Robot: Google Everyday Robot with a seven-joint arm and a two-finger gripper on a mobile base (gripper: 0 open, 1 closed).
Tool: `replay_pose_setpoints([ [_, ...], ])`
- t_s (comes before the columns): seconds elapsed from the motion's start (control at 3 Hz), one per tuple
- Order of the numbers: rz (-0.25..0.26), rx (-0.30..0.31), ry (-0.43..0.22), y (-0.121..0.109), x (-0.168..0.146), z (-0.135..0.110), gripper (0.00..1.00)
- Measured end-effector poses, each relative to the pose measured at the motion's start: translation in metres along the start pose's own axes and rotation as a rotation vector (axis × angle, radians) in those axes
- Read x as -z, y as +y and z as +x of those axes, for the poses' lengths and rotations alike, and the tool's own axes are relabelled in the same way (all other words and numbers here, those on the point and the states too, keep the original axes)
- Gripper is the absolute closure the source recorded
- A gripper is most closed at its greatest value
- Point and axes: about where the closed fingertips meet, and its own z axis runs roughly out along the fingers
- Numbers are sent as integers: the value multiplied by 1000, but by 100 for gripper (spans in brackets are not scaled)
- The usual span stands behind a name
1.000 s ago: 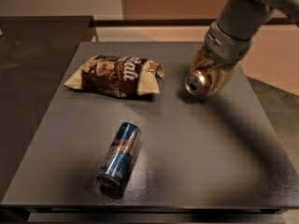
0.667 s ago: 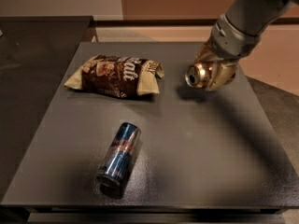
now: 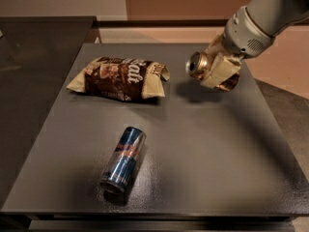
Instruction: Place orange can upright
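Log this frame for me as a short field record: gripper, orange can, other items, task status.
gripper: over the back right of the table, shut on the orange can
orange can: held on its side, silver top facing left, apparently clear of the surface, shadow beneath
blue-and-silver can: lying on its side, front centre
snack bag: lying flat, back left
task status: orange can not yet upright
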Motion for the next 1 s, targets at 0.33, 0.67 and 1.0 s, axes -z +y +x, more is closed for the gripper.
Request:
replay_pose_setpoints([
  [0.33, 34, -120, -114, -6, 5, -14, 100],
  [0.67, 54, -194, -257, -11, 8, -19, 100],
  [1.0, 71, -237, -414, -13, 12, -21, 100],
])
